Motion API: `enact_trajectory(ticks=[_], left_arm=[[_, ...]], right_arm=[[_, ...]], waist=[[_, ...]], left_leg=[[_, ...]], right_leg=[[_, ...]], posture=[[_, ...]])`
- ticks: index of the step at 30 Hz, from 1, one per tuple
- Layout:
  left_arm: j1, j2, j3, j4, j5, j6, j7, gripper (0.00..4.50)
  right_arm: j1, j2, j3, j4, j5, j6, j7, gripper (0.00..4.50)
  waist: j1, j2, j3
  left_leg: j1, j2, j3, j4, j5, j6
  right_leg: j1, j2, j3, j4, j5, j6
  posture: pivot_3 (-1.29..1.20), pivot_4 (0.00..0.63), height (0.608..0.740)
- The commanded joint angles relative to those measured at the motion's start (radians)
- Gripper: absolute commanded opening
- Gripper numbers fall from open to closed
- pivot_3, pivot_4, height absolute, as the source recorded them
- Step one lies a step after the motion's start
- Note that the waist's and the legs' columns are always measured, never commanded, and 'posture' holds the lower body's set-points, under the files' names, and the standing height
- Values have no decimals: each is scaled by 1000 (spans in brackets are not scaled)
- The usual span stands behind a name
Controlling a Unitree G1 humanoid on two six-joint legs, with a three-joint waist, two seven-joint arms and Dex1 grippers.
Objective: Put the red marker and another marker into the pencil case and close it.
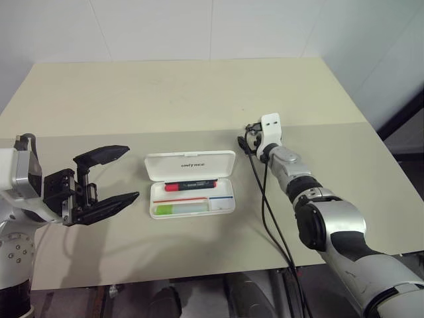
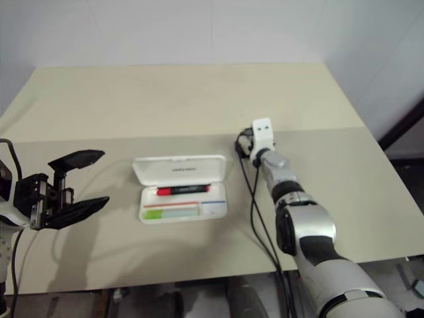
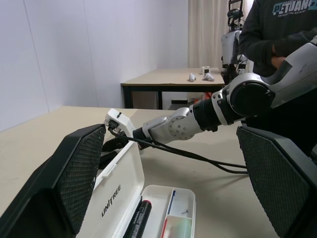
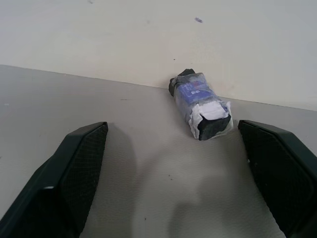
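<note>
Left eye view shows the pencil case (image 1: pixel 191 183) lying open near the middle of the beige table (image 1: pixel 179 99), lid tilted back toward the far side, with bare tabletop all round it and wide free room beyond toward the far edge. The red marker (image 1: pixel 191 185) lies in the rear slot of the tray and another marker (image 1: pixel 180 208), light green, in the front slot. Well to the case's left hovers the left gripper (image 1: pixel 109 177), its two black fingers spread wide, holding and touching nothing. The right gripper (image 4: pixel 178 163) is likewise spread wide and empty over bare tabletop beside the case; ahead of it lies a small taped blue-and-black bundle (image 4: pixel 200 105). White walls (image 1: pixel 199 26) back the table. In the left wrist view a person in a dark sweatshirt (image 3: pixel 270 29) stands beyond, near a second desk (image 3: pixel 173 79).
</note>
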Motion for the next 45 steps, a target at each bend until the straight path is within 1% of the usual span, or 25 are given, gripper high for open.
enact_trajectory(ticks=[1, 11, 23, 26, 27, 30, 33, 36, 37, 45], left_arm=[[15, 11, 40, -42, -22, -2, 11, 4500], [28, 7, 47, -59, -22, -5, 26, 4500], [22, 9, 46, -66, -20, -5, 41, 4500], [28, 7, 49, -72, -20, -6, 45, 4500], [29, 6, 49, -74, -20, -6, 47, 4500], [30, 3, 48, -80, -19, -8, 52, 4500], [29, 1, 46, -83, -20, -11, 56, 4500], [31, 0, 48, -87, -19, -14, 58, 4500], [33, -1, 49, -89, -19, -15, 58, 4500], [41, -5, 51, -95, -20, -20, 65, 4500]], right_arm=[[-39, 2, -23, 2, -4, 8, -52, 4455], [-52, 13, -37, 7, -22, 15, -137, 4455], [-72, 52, -47, 12, -43, 46, -144, 4455], [-76, 54, -56, 13, -40, 57, -150, 3855], [-77, 55, -60, 13, -37, 61, -151, 3538], [-79, 59, -68, 13, -37, 65, -150, 2483], [-79, 66, -71, 13, -40, 66, -143, 1298], [-78, 69, -73, 12, -44, 64, -139, 301], [-78, 69, -73, 12, -46, 63, -138, 199], [-80, 62, -84, 3, -32, 36, -93, 199]], waist=[[-1, 0, 0], [-1, 0, 0], [-21, 0, 0], [-21, 0, 0], [-21, 0, 0], [-20, 0, 0], [-18, 0, 0], [-18, 0, 0], [-19, 0, 0], [-19, 0, 0]], left_leg=[[0, 0, 0, 0, 0, 0], [0, 0, 0, -1, 0, 0], [0, 0, 0, -2, 0, 0], [0, 0, 0, -1, 0, 0], [0, 0, 0, -1, 0, 0], [0, 0, -1, -1, 0, 0], [-1, 0, -1, -1, 0, 0], [-1, 0, -1, -1, 0, 0], [-1, 0, -1, -1, 0, 0], [-1, 0, -2, -1, 0, 0]], right_leg=[[0, 0, 0, 0, 0, 0], [0, 0, 0, -1, 0, 0], [-1, 0, 0, -1, 0, 0], [-1, 0, 0, -1, 0, 0], [-1, 0, 0, -1, 0, 0], [-1, 0, 0, 0, 0, 0], [-1, 0, -1, 0, 0, 0], [-1, 0, -1, -1, 0, 0], [-1, 0, -1, -1, 0, 0], [-1, 0, -1, -1, 0, -1]], posture=[[0, 150, 740], [0, 150, 740], [0, 150, 740], [0, 150, 740], [0, 150, 740], [0, 150, 740], [0, 150, 740], [0, 150, 740], [0, 150, 740], [0, 150, 740]])
